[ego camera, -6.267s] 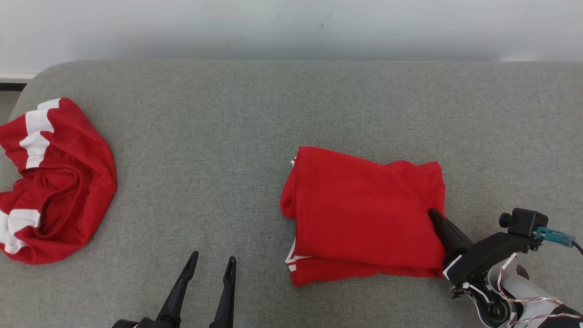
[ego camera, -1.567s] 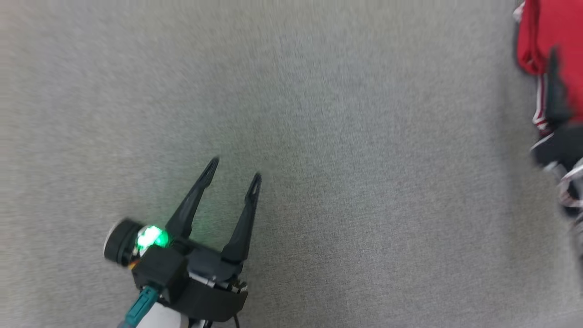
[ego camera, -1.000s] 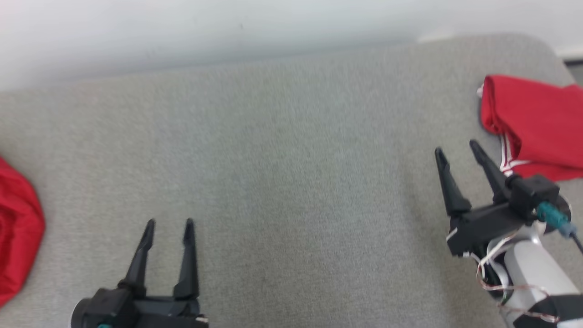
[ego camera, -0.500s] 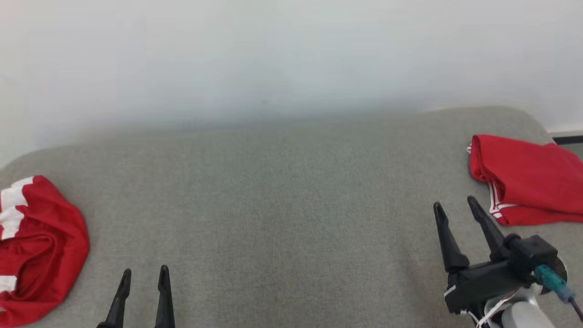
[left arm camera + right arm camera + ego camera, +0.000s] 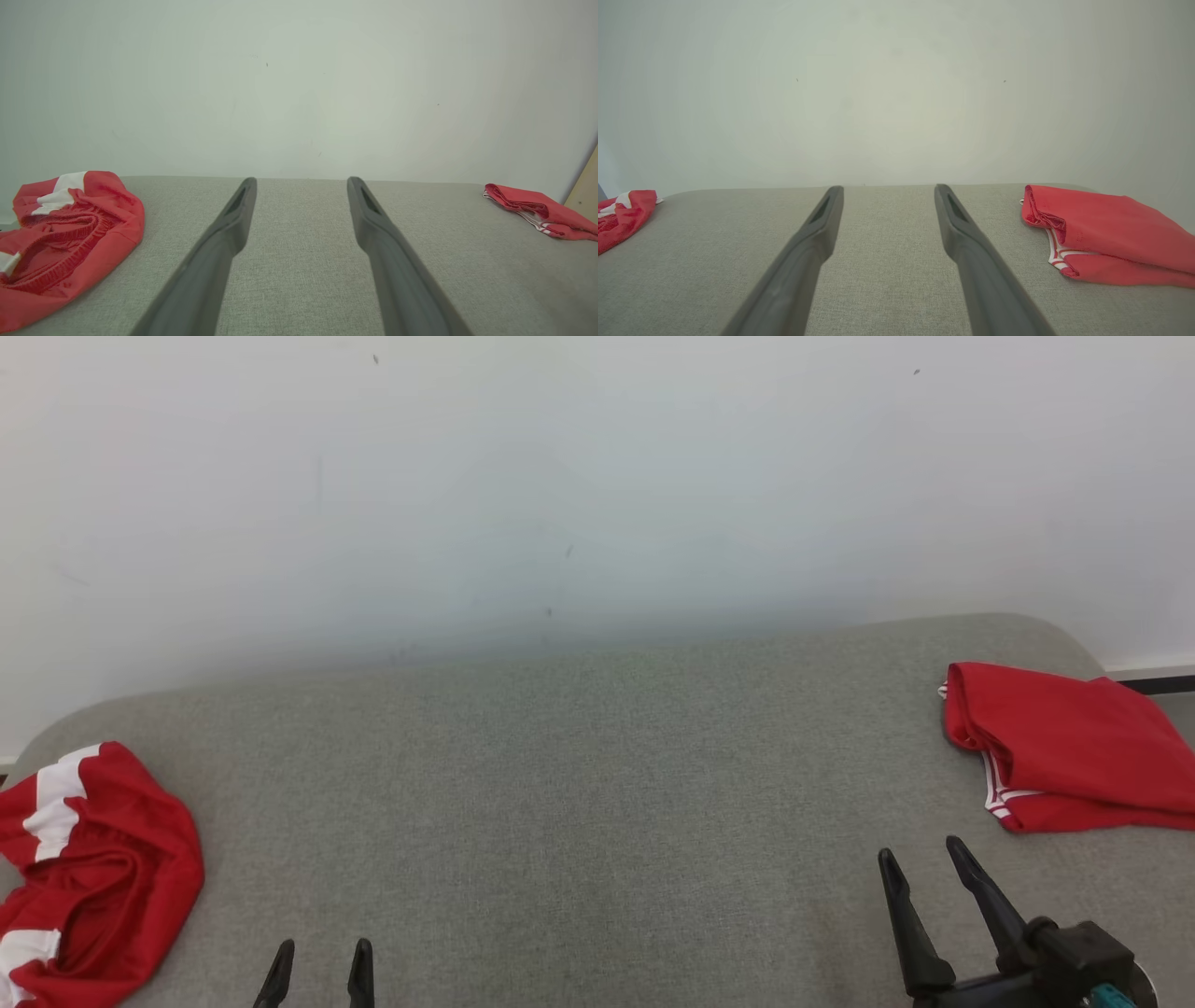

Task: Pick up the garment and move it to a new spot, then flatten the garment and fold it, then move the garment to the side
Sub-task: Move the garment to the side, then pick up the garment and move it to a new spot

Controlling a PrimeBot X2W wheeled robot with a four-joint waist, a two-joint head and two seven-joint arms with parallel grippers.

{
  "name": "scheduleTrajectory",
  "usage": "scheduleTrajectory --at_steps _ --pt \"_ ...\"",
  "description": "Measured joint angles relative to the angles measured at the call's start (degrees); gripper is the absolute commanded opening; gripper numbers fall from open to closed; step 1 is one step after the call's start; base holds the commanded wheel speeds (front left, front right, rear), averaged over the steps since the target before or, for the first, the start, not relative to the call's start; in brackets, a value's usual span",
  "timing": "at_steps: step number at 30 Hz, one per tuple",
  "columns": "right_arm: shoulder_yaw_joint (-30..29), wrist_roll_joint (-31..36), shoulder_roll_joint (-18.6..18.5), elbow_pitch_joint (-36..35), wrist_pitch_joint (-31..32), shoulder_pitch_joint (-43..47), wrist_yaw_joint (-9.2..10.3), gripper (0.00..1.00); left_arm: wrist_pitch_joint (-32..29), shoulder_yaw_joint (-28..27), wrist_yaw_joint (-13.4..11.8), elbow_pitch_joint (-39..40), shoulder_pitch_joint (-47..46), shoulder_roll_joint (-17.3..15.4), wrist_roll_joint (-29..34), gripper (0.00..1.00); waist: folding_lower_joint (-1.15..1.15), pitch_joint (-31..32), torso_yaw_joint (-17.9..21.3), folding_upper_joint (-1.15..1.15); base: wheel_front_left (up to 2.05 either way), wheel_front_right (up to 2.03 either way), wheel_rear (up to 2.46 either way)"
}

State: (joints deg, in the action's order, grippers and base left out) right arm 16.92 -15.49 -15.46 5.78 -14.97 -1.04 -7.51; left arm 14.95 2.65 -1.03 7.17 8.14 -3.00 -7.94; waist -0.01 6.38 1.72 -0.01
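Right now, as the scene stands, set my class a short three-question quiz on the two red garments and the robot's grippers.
1. True or false: the folded red garment with white stripes lies near the right end of the grey fabric surface, with nothing gripping it.
2. Choose one. The right gripper is: A) shut on cloth; B) open and empty; C) shut and empty.
3. Fill in: the crumpled red garment with white bands lies nearest the ____ gripper.

Key: 1 true; 2 B; 3 left, meaning the left gripper.
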Motion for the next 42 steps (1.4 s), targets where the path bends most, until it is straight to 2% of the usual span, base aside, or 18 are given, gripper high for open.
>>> scheduleTrajectory --at_steps 13,42 --pt "-1.0 0.9 0.5 -1.6 0.0 4.1 0.0 1.0 0.0 0.6 -1.1 -1.5 1.5 0.1 0.1 1.0 0.01 1.2 1.1 0.01 0.0 0.0 0.0" --pt "-0.8 0.5 1.0 -0.7 0.0 4.1 0.0 1.0 0.0 -0.2 -0.1 -2.3 1.4 0.1 0.2 1.0 0.01 0.8 0.2 0.01 0.0 0.0 0.0"
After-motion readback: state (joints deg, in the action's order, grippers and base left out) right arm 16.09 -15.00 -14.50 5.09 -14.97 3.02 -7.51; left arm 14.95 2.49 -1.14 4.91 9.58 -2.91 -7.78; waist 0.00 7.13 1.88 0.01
